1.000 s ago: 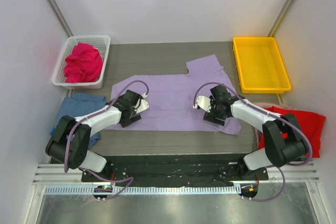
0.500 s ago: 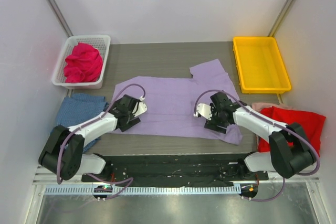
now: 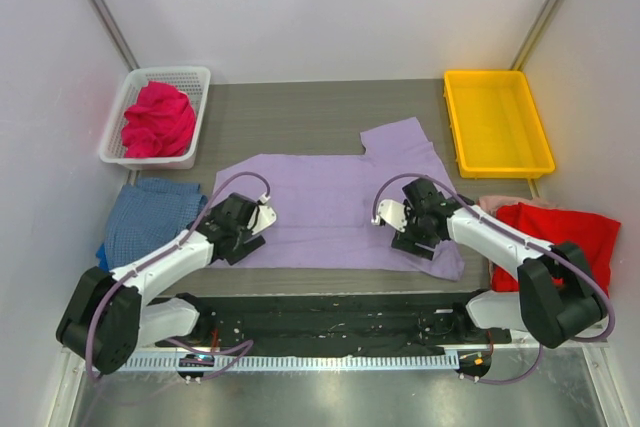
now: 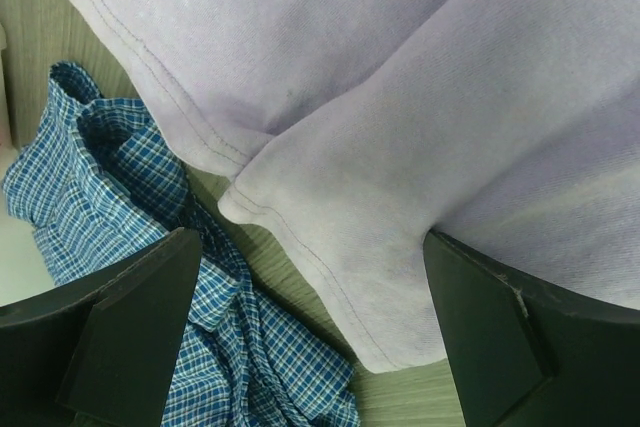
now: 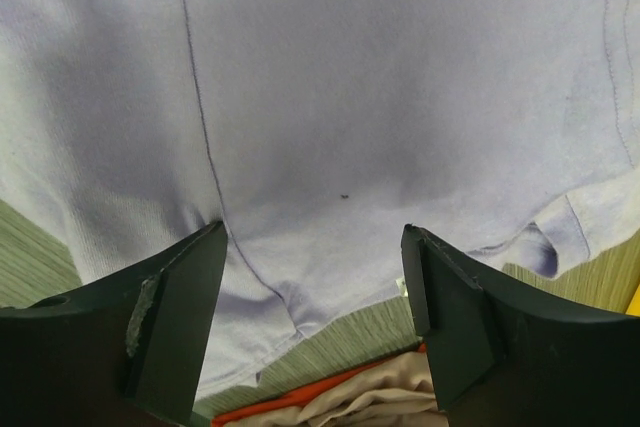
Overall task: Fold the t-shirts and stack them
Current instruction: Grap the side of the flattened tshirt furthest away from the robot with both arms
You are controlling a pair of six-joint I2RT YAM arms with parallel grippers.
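We see the left gripper (image 3: 238,227) spread wide over the left edge of the purple t-shirt (image 3: 320,197); the right gripper (image 3: 412,227) gapes, empty, above its near right corner.

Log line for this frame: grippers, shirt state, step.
step: pre-fold | left gripper: open, empty, over lavender t-shirt near-left corner | right gripper: open, empty, over its near-right edge | shirt: spread out, unfolded

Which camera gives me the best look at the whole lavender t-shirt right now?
Top external: the lavender t-shirt lies spread out, with nearly its whole outline visible. The left wrist view shows a close-up of a hemmed, stitched edge beside a blue checked cloth. The right wrist view shows only a near corner with seams.
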